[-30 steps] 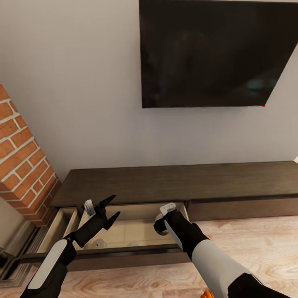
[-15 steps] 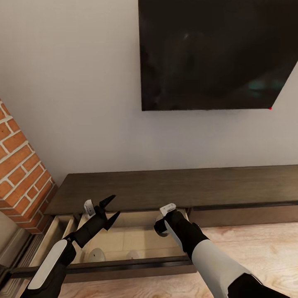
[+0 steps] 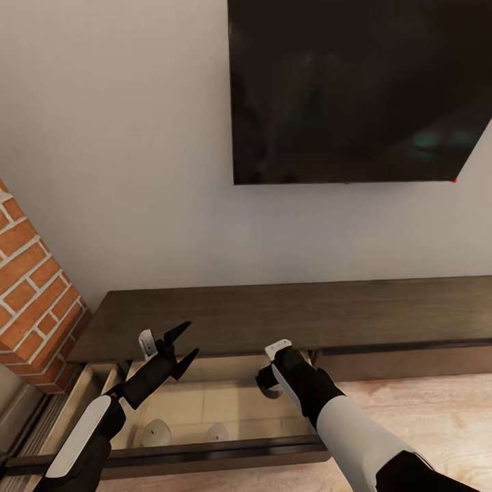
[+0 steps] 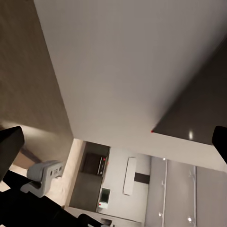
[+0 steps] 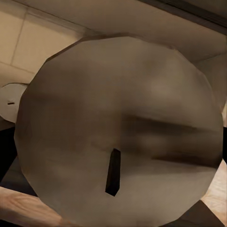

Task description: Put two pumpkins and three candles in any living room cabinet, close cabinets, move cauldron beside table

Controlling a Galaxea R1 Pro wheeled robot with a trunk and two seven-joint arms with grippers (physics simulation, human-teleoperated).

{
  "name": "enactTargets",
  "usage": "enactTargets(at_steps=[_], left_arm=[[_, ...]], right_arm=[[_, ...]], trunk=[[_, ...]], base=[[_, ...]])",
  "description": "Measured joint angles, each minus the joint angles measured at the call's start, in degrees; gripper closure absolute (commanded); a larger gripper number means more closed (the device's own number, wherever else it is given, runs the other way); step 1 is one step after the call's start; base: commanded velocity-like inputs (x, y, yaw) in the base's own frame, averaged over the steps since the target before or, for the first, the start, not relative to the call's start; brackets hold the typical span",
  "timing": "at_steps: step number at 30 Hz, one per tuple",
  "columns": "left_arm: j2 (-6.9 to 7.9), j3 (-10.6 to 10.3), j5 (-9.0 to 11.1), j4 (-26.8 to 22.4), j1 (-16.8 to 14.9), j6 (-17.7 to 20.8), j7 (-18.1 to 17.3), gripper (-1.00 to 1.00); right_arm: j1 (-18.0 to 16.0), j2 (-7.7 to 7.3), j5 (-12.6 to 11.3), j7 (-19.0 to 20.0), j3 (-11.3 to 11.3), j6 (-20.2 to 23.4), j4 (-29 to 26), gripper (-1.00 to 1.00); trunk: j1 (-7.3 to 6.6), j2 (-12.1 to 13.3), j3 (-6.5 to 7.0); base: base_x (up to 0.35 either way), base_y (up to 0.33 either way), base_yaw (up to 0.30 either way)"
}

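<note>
Candle [image 5: 120,137] clamped between right gripper [image 3: 268,384] fingers, above the open cabinet [image 3: 287,316] drawer; lower before releasing; left gripper [image 3: 183,344] spread empty.

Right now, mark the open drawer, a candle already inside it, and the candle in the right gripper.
open drawer [image 3: 205,451], head view, front panel's top edge.
candle in drawer [image 3: 156,432], head view, its top.
held candle [image 5: 118,132], right wrist view, its round top face.

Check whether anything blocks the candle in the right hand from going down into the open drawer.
Nothing visible does. The right hand holds the candle over the open drawer, whose floor beneath looks bare; two other candles lie nearer its front.
</note>
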Motion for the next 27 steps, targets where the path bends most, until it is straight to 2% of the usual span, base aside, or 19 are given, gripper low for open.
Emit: enactTargets(at_steps=[16,27], left_arm=[[0.00,0.0,0.1,-0.1,0.0,0.1,0.0,-1.00],[0.00,0.0,1.2,-0.1,0.0,0.1,0.1,-1.00]], right_arm=[[0.2,0.00,-0.1,0.1,0.0,-0.9,0.6,1.00],[0.6,0.00,-0.2,0.1,-0.3,-2.1,1.7,1.00]], trunk=[[3.51,-6.4,-2.87],[5.93,-10.8,-4.85]], base=[[0.000,0.000,0.000],[0.000,0.000,0.000]])
